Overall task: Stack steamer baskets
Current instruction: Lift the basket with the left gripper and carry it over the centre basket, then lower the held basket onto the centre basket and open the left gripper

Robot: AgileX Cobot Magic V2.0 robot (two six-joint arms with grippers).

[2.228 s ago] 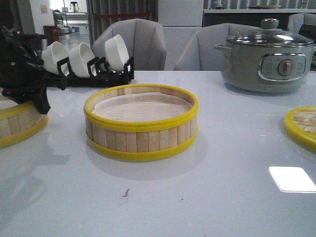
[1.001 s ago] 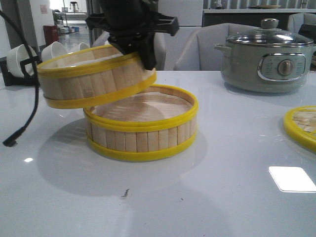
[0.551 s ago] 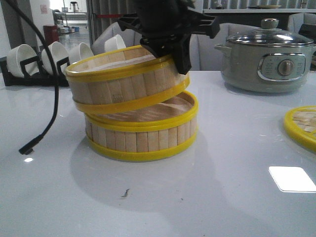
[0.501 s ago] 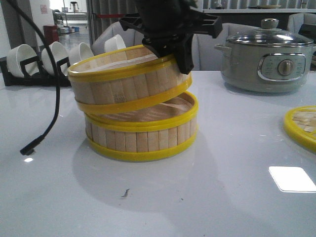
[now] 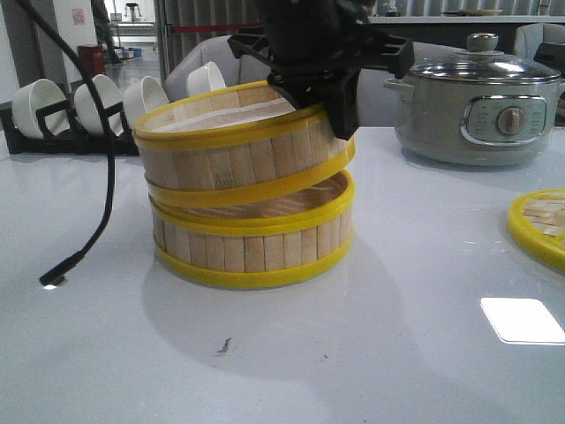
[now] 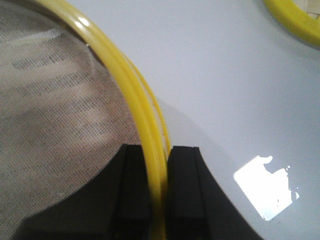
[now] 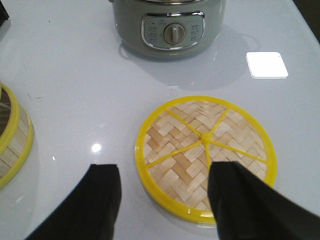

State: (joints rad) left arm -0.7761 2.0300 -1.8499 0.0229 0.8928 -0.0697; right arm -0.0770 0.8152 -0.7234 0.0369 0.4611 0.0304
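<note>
Two baskets: my left gripper (image 6: 159, 187) clamps the upper basket (image 5: 243, 146), tilted, apparently touching the lower basket (image 5: 252, 247); my right gripper (image 7: 165, 200) gapes above the lid (image 7: 205, 155).

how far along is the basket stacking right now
Nothing is fully stacked. In hand: the left end effector grips the upper basket by its rim, tilted over the lower basket, not seated level. Left: settling it, then the lid below the open right end effector.

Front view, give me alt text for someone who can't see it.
The left tool holds a steamer basket tilted on a second basket on a white table. Behind are a pot and bowls.
</note>
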